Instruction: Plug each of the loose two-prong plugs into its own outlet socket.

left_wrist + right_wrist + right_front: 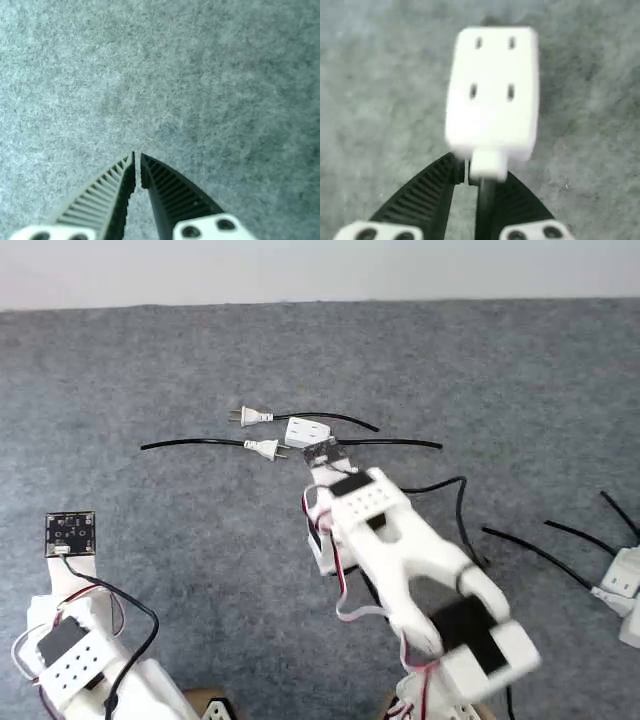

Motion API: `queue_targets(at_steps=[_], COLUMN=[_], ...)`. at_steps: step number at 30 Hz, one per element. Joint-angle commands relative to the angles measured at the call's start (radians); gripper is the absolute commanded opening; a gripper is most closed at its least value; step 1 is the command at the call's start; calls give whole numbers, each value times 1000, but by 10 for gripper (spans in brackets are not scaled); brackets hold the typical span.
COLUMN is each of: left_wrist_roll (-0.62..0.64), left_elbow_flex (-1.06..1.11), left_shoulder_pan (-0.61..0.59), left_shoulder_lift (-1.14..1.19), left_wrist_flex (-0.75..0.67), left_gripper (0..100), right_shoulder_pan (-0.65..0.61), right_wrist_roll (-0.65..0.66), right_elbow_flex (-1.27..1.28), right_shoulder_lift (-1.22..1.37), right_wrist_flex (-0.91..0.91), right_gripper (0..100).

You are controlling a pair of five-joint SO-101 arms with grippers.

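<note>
Two loose plugs, far plug (252, 417) and near plug (266, 448), at nine o'clock of the outlet socket (308, 429), probably light and rigid, best taken by the body; right gripper (480, 171) pinching the socket's cord neck, left gripper (137, 172) pressed together

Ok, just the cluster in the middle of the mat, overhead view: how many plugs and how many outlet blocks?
two-prong plugs: 2
outlet block: 1
Total: 3

No legible text — no labels
</note>
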Motion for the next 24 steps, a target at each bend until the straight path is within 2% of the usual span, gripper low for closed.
queue_targets(at_steps=[1,4,10,14,18,21,24], left_wrist_roll=[8,8,8,8,8,6,6], left_elbow_flex=[-10,-10,-10,-10,-10,-10,-10], left_shoulder_pan=[9,11,11,11,11,11,11], left_shoulder_lift=[-14,-14,-14,-14,-14,-14,-14], left_wrist_flex=[-21,-21,-21,-21,-21,-21,-21], left_gripper=[16,16,16,16,16,16,16], right_shoulder_pan=[-8,-21,-122,-153,-147,-94,10], right_wrist_roll=[61,152,226,230,232,235,235], right_elbow_flex=[64,112,118,115,57,21,25], right_shoulder_lift=[-179,-232,-317,-449,-616,-697,-719], right_wrist_flex=[-47,-62,-53,-33,73,139,156], right_gripper=[9,27,255,256,255,255,255])
